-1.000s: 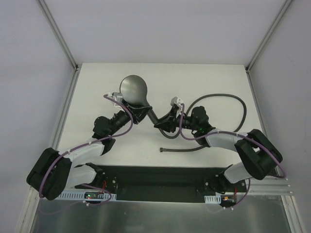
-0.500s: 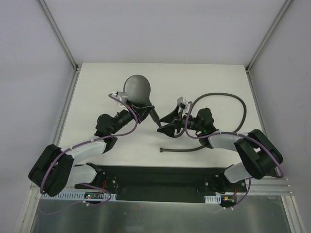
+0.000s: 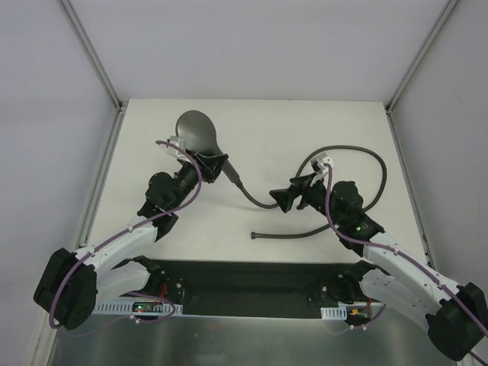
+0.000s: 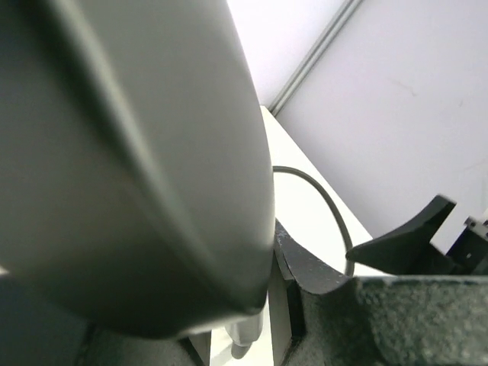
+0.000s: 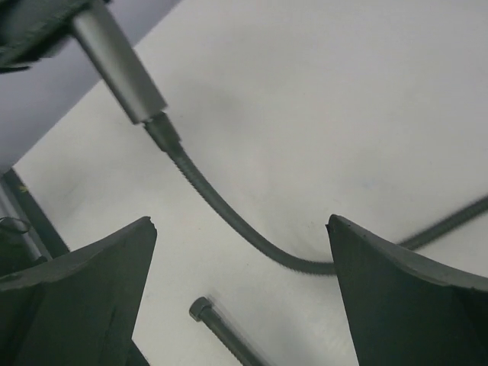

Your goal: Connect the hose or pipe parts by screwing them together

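Note:
My left gripper (image 3: 212,165) is shut on the grey shower head (image 3: 197,132) at its neck, round face toward the far left. In the left wrist view the shower head (image 4: 130,152) fills the frame against one finger (image 4: 320,286). The dark hose (image 3: 263,203) runs from the handle's tip (image 3: 235,180). In the right wrist view its fitting (image 5: 163,131) meets the silver handle (image 5: 118,61). The hose loops round the right side to its free end (image 3: 255,235), also seen as the free end (image 5: 203,309). My right gripper (image 3: 281,200) is open beside the hose and holds nothing; seen from its own wrist, the right gripper (image 5: 240,223) straddles the hose (image 5: 229,221).
The white table (image 3: 152,221) is walled by pale panels with metal rails (image 3: 103,191) on both sides. The hose loop (image 3: 380,171) reaches near the right edge. A black base plate (image 3: 244,282) lies along the near edge.
My right gripper has opened, let go of the hose near the handle and drawn back to the right. The left gripper has carried the shower head to the left, hose still attached.

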You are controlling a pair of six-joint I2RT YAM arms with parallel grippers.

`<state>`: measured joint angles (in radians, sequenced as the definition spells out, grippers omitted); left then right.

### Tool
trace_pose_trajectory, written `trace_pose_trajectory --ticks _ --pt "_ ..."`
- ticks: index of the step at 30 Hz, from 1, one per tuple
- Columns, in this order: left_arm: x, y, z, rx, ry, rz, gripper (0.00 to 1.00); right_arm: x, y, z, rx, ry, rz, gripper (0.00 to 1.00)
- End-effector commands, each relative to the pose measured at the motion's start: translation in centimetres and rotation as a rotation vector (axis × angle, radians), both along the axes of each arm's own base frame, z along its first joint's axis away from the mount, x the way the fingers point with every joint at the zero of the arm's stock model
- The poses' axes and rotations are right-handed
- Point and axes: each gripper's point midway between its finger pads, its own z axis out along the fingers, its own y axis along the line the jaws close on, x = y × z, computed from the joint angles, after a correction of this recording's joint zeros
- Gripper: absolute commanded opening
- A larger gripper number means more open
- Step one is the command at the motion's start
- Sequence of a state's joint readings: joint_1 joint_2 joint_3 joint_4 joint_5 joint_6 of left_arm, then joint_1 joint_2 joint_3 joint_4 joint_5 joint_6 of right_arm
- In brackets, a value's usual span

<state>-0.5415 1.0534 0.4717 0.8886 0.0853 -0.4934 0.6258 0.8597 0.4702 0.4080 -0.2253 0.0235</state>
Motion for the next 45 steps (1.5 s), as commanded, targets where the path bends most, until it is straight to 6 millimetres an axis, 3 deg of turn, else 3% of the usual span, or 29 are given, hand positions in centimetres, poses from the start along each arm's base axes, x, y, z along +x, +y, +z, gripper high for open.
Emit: trace_pose_trajectory --ticks 1,2,4,5,6,8,10,18,23,24,26,28,33,39,41,45 --pt "0.2 1.8 4.9 -0.164 0.014 0.086 0.00 0.7 -5.0 -2.6 -0.131 0.172 -0.293 0.96" --pt "0.3 2.0 4.2 -0.162 0.058 0.094 0.00 0.5 -6.0 -3.5 -0.168 0.202 -0.335 0.96" --pt "0.0 2.0 5.0 -0.155 0.059 0.090 0.00 0.1 -6.8 -3.5 -0.162 0.209 -0.386 0.96" --pt "0.0 2.2 4.0 -0.127 0.104 0.103 0.00 0.0 -7.3 -4.1 -0.151 0.228 -0.418 0.96" --pt "0.2 2.8 4.6 -0.131 0.110 0.136 0.00 -0.2 -7.6 -4.0 -0.129 0.230 -0.433 0.96" --pt "0.4 3.7 2.7 -0.090 0.199 0.195 0.00 -0.5 -8.5 -4.5 -0.100 0.283 -0.491 0.96" --pt "0.6 4.5 2.2 -0.068 0.215 0.245 0.00 -0.8 -8.8 -4.4 -0.083 0.293 -0.507 0.96" --pt "1.6 5.7 -1.7 -0.055 0.341 0.287 0.00 -1.9 -8.8 -3.2 -0.080 0.310 -0.470 0.96" --pt "2.5 5.6 -2.7 -0.136 0.363 0.231 0.00 -1.8 -9.6 -2.6 -0.084 0.314 -0.512 0.96" --pt "2.7 5.7 -4.1 -0.139 0.391 0.231 0.00 -1.9 -9.5 -2.7 -0.084 0.317 -0.507 0.96" --pt "3.3 6.1 -4.1 -0.188 0.382 0.208 0.00 -2.1 -9.1 -2.6 -0.070 0.324 -0.485 0.96" --pt "3.7 6.3 -6.1 -0.190 0.434 0.206 0.00 -2.2 -8.9 -2.1 -0.056 0.320 -0.468 0.96" --pt "4.8 5.5 -7.4 -0.166 0.413 0.153 0.00 -2.6 -8.5 -1.2 -0.047 0.284 -0.424 0.96" --pt "5.7 5.6 -11.2 -0.158 0.494 0.135 0.03 -2.6 -8.5 -1.3 -0.061 0.282 -0.417 0.96" --pt "6.0 5.5 -10.7 -0.172 0.470 0.126 0.05 -2.7 -8.5 -1.3 -0.065 0.285 -0.417 0.96" --pt "6.3 5.9 -11.9 -0.157 0.506 0.158 0.09 -2.8 -8.3 -1.1 -0.047 0.279 -0.405 0.96"
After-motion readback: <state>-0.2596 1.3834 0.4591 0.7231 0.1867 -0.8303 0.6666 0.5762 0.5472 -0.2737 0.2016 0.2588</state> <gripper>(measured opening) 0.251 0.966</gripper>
